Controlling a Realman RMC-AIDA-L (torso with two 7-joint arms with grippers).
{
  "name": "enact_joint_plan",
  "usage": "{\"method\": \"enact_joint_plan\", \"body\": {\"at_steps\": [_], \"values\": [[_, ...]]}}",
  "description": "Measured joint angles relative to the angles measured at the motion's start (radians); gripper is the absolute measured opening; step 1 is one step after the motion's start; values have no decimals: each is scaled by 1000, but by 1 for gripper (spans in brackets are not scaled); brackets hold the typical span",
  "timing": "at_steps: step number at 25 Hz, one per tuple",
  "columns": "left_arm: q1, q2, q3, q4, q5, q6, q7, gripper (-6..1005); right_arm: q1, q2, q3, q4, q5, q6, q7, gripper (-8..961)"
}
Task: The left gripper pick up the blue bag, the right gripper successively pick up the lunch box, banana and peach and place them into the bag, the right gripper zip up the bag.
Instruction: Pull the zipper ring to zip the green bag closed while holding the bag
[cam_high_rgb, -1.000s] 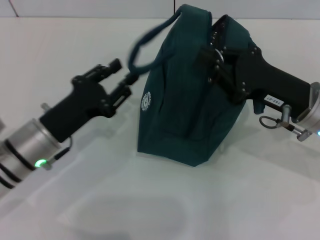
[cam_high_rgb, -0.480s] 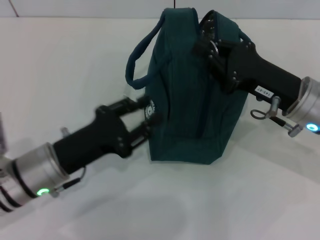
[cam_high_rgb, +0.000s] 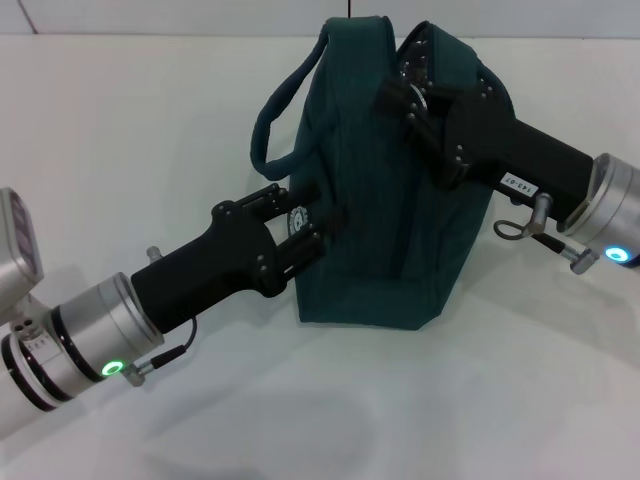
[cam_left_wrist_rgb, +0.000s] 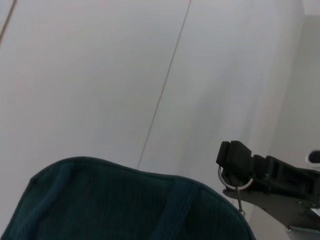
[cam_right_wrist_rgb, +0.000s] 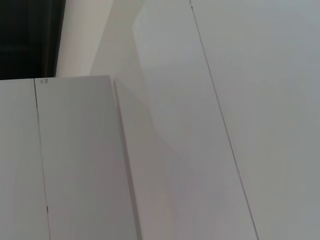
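The blue bag (cam_high_rgb: 385, 235) stands upright on the white table, one loop handle (cam_high_rgb: 272, 112) hanging free on its left side. My left gripper (cam_high_rgb: 312, 222) is open and pressed against that side, its fingers straddling the small white logo (cam_high_rgb: 296, 222). My right gripper (cam_high_rgb: 408, 88) is at the bag's top, shut on the zipper's metal ring pull (cam_high_rgb: 428, 101). The left wrist view shows the bag's top (cam_left_wrist_rgb: 125, 205) and, beyond it, the right gripper (cam_left_wrist_rgb: 232, 156) with the ring pull (cam_left_wrist_rgb: 231, 181) hanging under it. The lunch box, banana and peach are out of view.
The white table (cam_high_rgb: 130, 120) spreads around the bag. A white wall with a thin seam (cam_left_wrist_rgb: 165, 85) rises behind it. The right wrist view shows only white panels (cam_right_wrist_rgb: 200, 125) and a dark gap (cam_right_wrist_rgb: 30, 35).
My left gripper has left the loop handle and moved right against the bag's side. The bag has settled upright. My right gripper has slid slightly left along the top.
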Motion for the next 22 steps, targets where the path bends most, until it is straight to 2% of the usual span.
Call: {"method": "enact_joint_plan", "body": {"at_steps": [13, 22], "values": [[-17, -5, 8, -3, 17, 20, -9, 476, -1, 0, 0, -1, 1, 8, 0, 34], [-61, -5, 8, -31, 21, 0, 17, 474, -2, 0, -3, -11, 9, 9, 1, 35]]}}
